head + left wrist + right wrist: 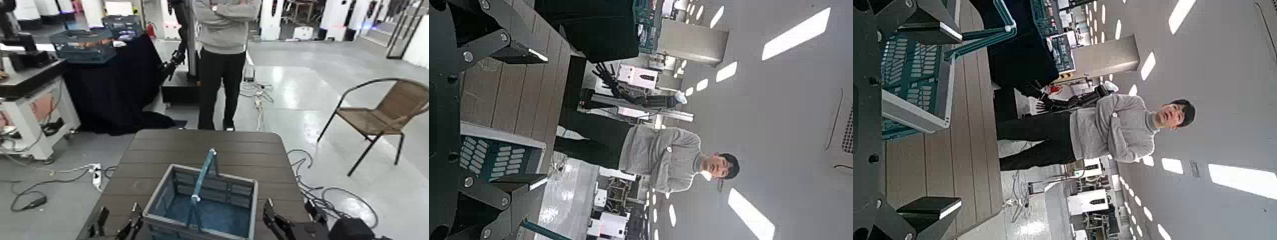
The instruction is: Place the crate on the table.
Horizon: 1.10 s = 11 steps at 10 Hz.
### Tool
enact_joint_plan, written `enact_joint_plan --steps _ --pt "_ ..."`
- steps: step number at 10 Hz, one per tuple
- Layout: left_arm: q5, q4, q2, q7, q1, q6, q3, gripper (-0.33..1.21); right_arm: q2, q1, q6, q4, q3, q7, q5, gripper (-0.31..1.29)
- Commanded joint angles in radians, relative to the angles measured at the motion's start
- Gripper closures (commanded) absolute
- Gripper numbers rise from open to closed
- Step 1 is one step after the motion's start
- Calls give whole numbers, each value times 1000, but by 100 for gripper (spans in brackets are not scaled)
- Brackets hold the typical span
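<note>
Sitting on the near end of the brown slatted worktop, the grey-blue crate is lying between both arms. Left gripper and right gripper are flanking its short sides, the left's jaws part open, the right's spread wide, gripping nothing, equally near.

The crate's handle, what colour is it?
Light blue handle on the grey-blue crate, clearest in the head view.
</note>
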Motion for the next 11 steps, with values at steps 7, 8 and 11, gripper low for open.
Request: enact_joint_plan --steps 7,8,11 --pt "-13 3 8 1 -1 13 3 42 -3 -4 6 2 -1 3 0 15" --pt "-14 3 8 1 -1 17 5 42 -3 -4 7 2 -1 5 0 15" --pt "-14 3 8 0 -3 19 5 42 -5 -6 7 2 -1 5 0 15"
